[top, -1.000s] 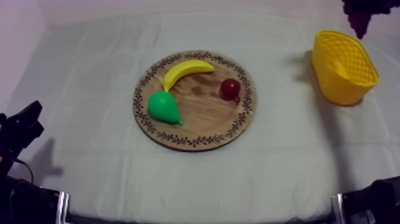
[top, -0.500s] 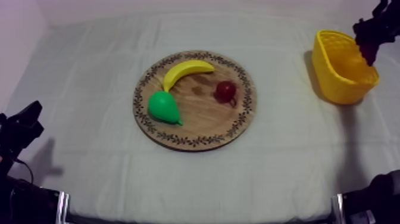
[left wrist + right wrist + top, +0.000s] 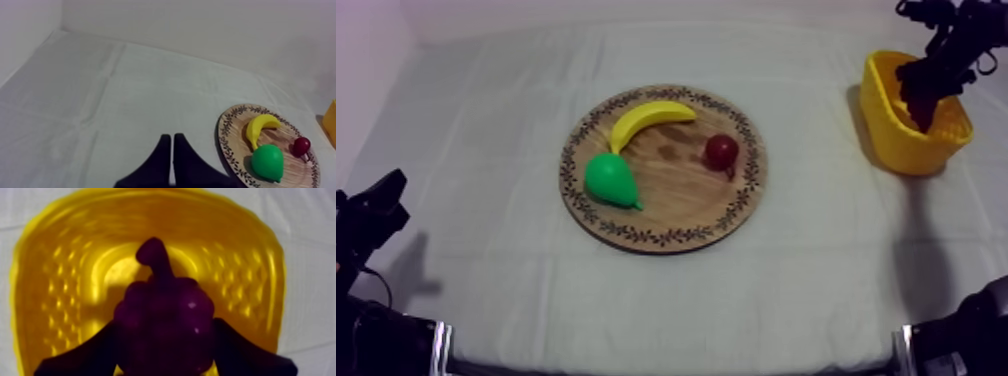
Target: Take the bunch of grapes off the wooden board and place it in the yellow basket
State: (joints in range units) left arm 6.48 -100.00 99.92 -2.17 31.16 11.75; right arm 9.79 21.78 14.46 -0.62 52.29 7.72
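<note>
My right gripper (image 3: 928,82) hangs over the yellow basket (image 3: 891,140) at the table's right, opening around the dark purple bunch of grapes (image 3: 919,100). In the right wrist view the grapes (image 3: 162,318) sit between my two black fingers (image 3: 85,355), right above the basket's inside (image 3: 65,278), stem pointing away. The round wooden board (image 3: 681,205) lies mid-table. My left gripper (image 3: 376,205) rests low at the table's left; its fingers (image 3: 165,162) lie together as a narrow wedge, holding nothing.
On the board lie a banana (image 3: 648,120), a green pear (image 3: 609,180) and a small red fruit (image 3: 722,150). The left wrist view shows the same board (image 3: 235,150) off to one side of the left fingers, with bare cloth around it.
My right gripper with the grapes has come down from the far right corner to just over the basket's opening. The left arm and the fruit on the board have not moved.
</note>
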